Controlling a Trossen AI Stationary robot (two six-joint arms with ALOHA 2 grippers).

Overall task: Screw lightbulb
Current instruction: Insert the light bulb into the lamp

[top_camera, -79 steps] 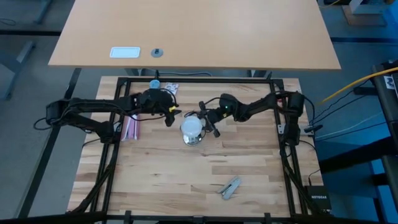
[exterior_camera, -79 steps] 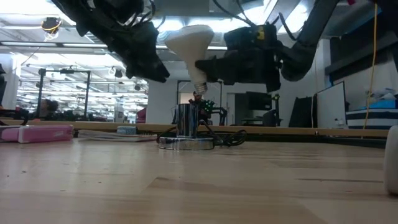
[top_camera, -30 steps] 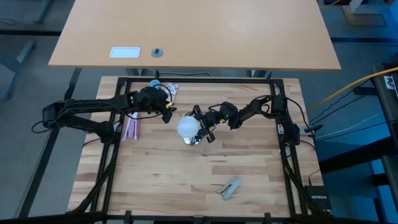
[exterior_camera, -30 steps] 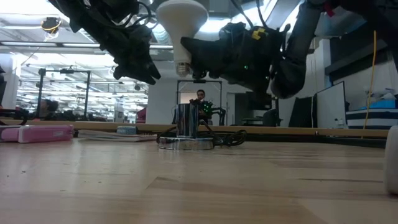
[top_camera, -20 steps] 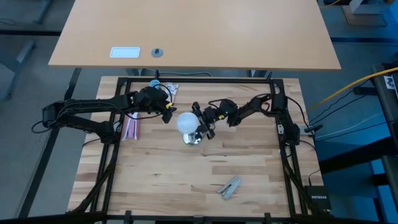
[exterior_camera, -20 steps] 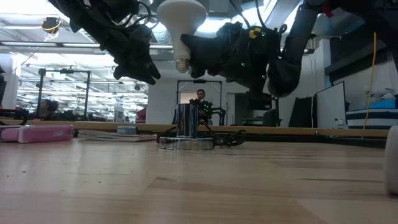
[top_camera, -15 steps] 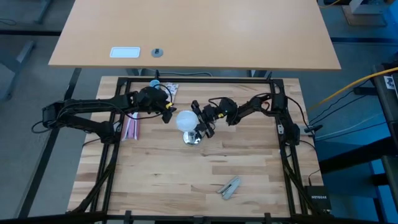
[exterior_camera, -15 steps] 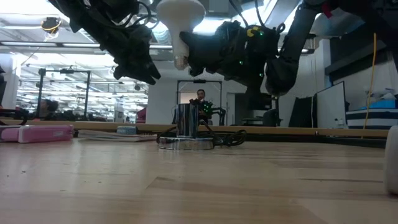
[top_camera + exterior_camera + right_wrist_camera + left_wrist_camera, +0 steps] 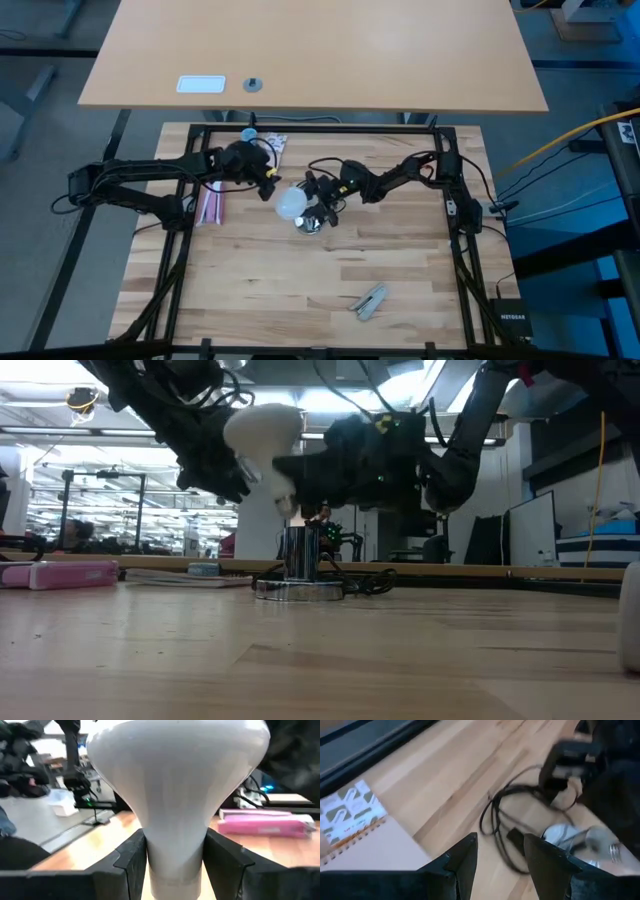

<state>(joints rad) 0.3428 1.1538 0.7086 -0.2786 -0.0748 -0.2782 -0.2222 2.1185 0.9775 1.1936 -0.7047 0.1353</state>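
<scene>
In the low view, bare wooden table (image 9: 300,670) fills the lower half of the frame. Farther back, at centre, a shiny silver socket base (image 9: 297,582) stands upright with a black cord (image 9: 368,584) coiled beside it on the right. A pink box (image 9: 60,574) lies at the left edge of the frame.

Above the base, the right gripper (image 9: 300,478) is clamped on the narrow neck of the lightbulb (image 9: 262,440), which hangs tilted in the air, its globe toward the upper left and its screw neck slanting down toward the base without touching it. The right wrist view shows the two fingers (image 9: 131,857) pressed against either side of the neck of the lightbulb (image 9: 176,785).

The left gripper (image 9: 268,183) sits just left of the lightbulb (image 9: 291,204) in the high view, near centre frame. Its jaws stand apart with nothing between them, as the left wrist view shows, looking down on the cord (image 9: 495,822) and a spiral notebook (image 9: 367,845).

A grey stapler lies in the lower right of the table in the high view.
</scene>
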